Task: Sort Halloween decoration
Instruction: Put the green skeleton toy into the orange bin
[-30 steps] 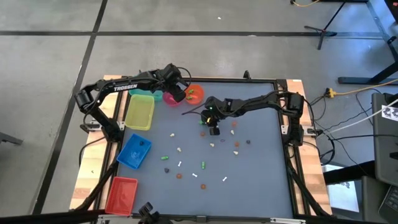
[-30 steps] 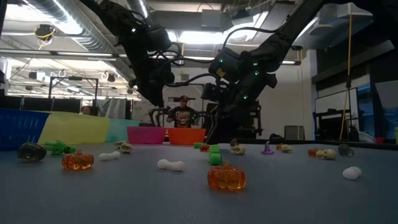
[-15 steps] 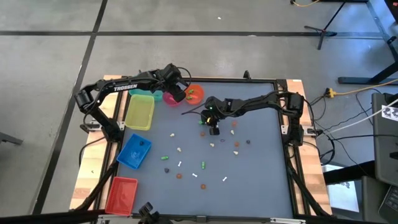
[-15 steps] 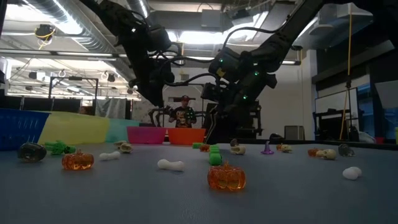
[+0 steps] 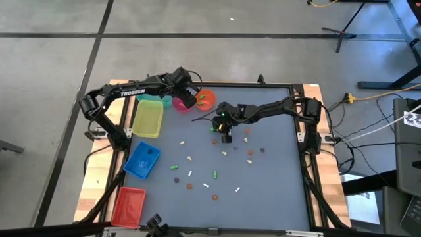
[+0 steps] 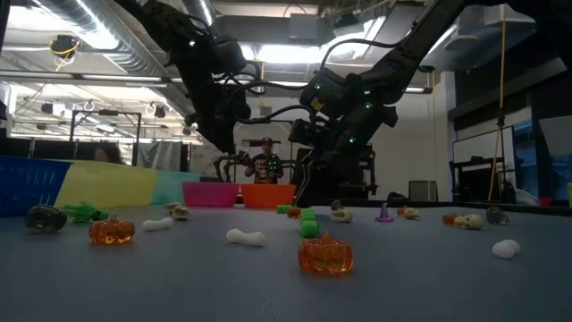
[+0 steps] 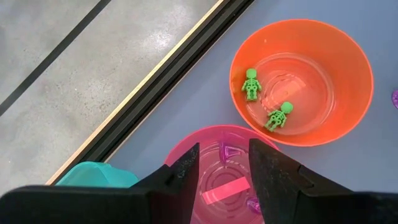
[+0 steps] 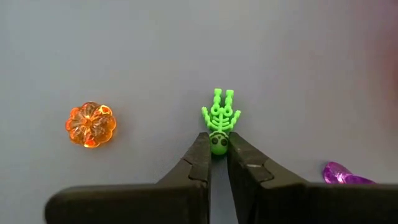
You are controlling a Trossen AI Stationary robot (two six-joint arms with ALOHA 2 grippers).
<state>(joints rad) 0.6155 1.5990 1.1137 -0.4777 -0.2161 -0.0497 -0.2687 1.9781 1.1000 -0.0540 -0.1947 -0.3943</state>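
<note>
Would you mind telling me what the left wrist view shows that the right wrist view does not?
Only the left wrist view shows a round orange plastic bowl holding two tiny green skeleton figures, a pink round bowl beneath open jaws, and a teal bin corner. Only the right wrist view shows jaws closed on the head of a green skeleton trinket, a clear orange pumpkin and a purple piece. Both share the grey tabletop.

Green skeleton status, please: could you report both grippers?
Right gripper shut on green skeleton, on the table. Left gripper open above pink bowl. Nothing in the way.
</note>
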